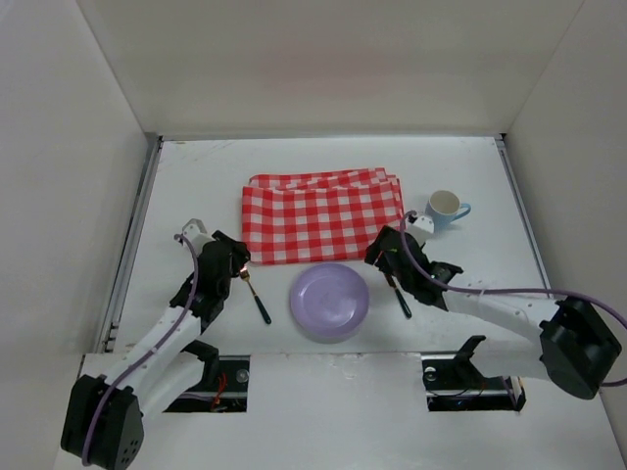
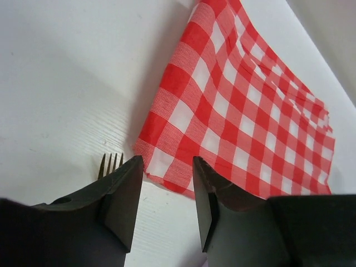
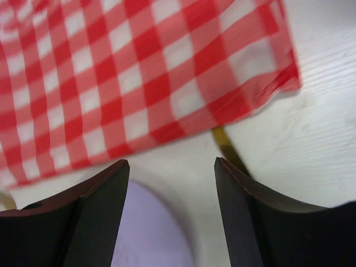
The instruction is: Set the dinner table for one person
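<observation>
Since the dinner table [image 1: 196,186] is a rigid, fixed white slab filling the middle of the top view, we would take hold only of the pieces lying on it. The fork [image 1: 257,299], lower left of centre, looks light, thin and flat, best pinched across its dark handle. The purple plate [image 1: 329,301] looks smooth, so its rim. The left gripper [image 2: 167,164] and right gripper [image 3: 171,167] both stand spread, holding nothing. Rails [image 1: 132,245] and white panels [image 1: 59,147] hem the sides, and room to move lies toward the upper left.

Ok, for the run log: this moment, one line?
left end effector open by fork; right end effector open by utensil; purple plate between; checked cloth behind; cup far-right
</observation>
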Robot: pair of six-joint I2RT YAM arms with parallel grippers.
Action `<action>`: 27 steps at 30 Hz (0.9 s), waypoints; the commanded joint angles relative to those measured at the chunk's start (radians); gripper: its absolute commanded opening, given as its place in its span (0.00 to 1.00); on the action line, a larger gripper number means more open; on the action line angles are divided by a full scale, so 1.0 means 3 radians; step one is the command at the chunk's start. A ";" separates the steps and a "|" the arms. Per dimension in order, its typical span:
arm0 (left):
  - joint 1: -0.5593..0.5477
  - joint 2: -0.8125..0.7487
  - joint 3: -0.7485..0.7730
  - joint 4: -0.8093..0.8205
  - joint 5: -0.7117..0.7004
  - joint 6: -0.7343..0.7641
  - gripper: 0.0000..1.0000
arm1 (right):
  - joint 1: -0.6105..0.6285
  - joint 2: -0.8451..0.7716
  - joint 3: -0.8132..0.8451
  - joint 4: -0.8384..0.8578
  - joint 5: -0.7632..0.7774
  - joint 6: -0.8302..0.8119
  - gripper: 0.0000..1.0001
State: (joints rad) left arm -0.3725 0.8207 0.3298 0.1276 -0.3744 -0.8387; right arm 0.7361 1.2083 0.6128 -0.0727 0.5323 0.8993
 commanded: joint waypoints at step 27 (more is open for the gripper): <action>0.0534 0.2485 0.1294 0.0587 -0.0092 0.0019 0.44 | 0.1026 0.0088 -0.0534 -0.0131 -0.0113 0.0484 0.38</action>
State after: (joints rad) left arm -0.2207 1.5898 0.6804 0.2947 -0.3935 -0.8249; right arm 1.0355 1.2263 0.4614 -0.1581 0.5064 1.0325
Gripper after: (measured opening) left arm 0.428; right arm 0.394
